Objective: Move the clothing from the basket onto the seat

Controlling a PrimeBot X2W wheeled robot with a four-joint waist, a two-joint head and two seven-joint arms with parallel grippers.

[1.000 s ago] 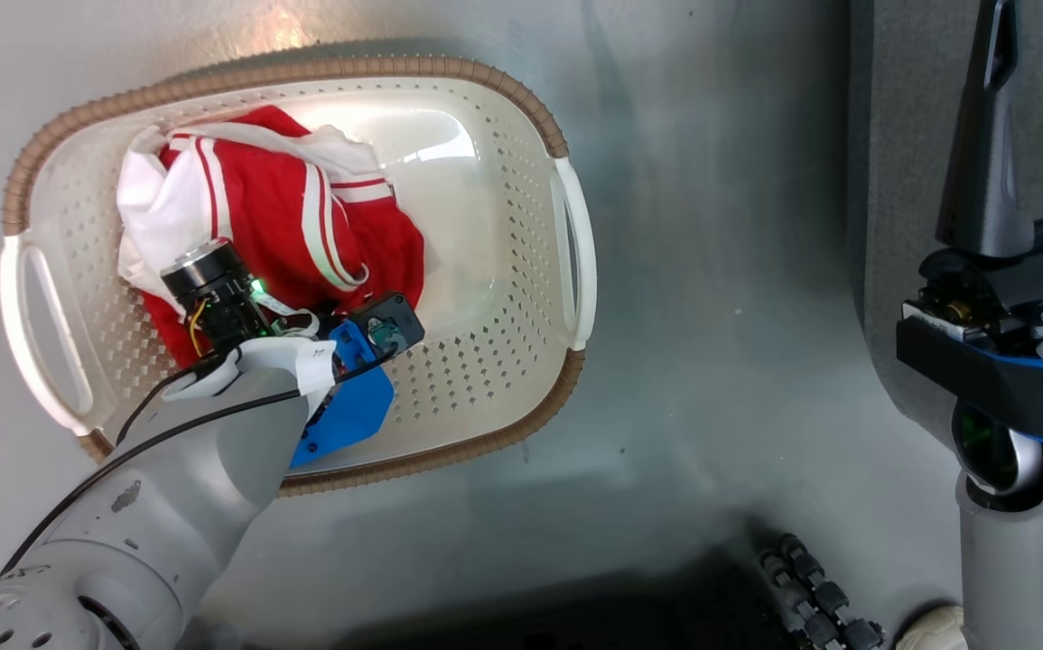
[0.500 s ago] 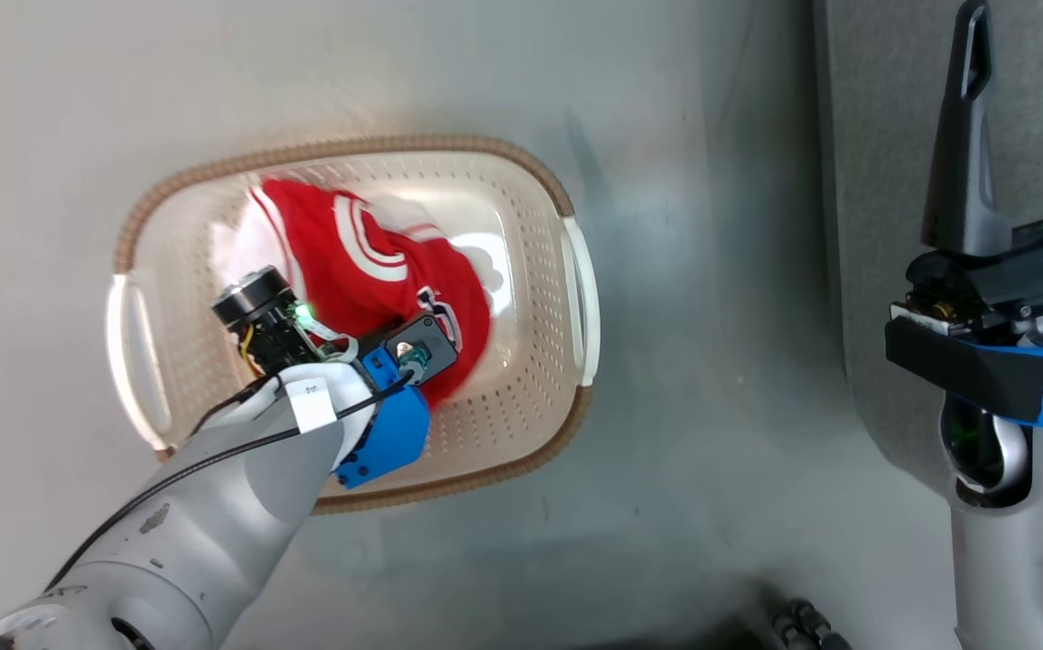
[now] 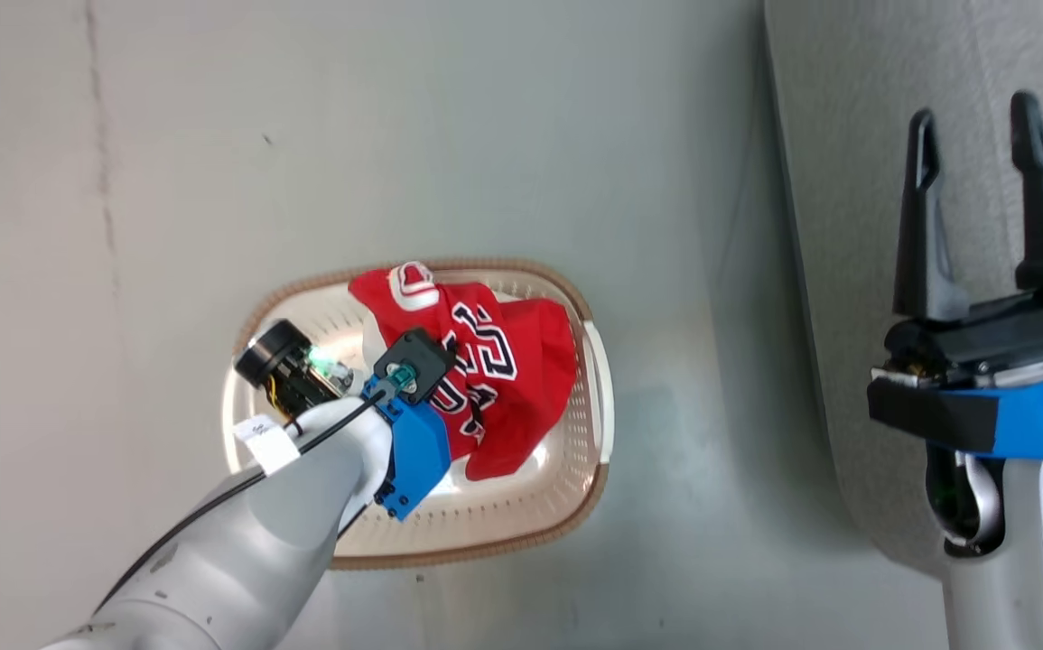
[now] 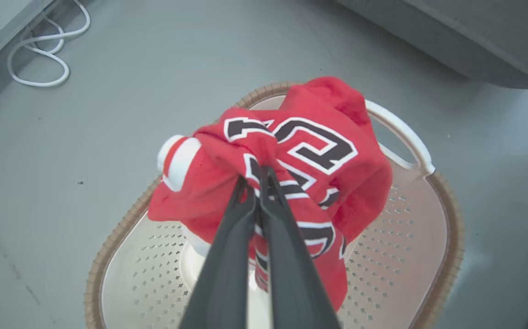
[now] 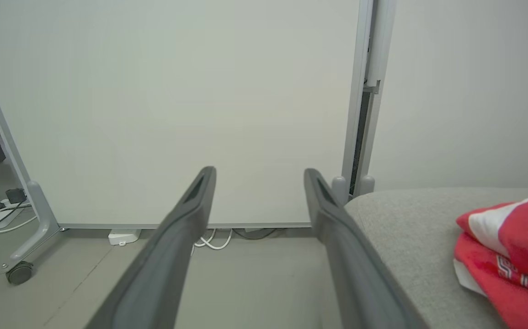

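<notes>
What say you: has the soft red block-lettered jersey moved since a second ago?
Yes. The jersey has risen from the left part of the cream-white perforated plastic basket towards its right end, pinched in the shut left gripper.

— What's changed for us?
— Our left gripper [image 4: 254,178] has lifted the soft red jersey with black white-edged lettering [image 4: 323,146] from its heap in the cream perforated plastic basket [image 4: 451,237]; now it hangs bunched.
— And our view?
— Our head camera drew back.
</notes>
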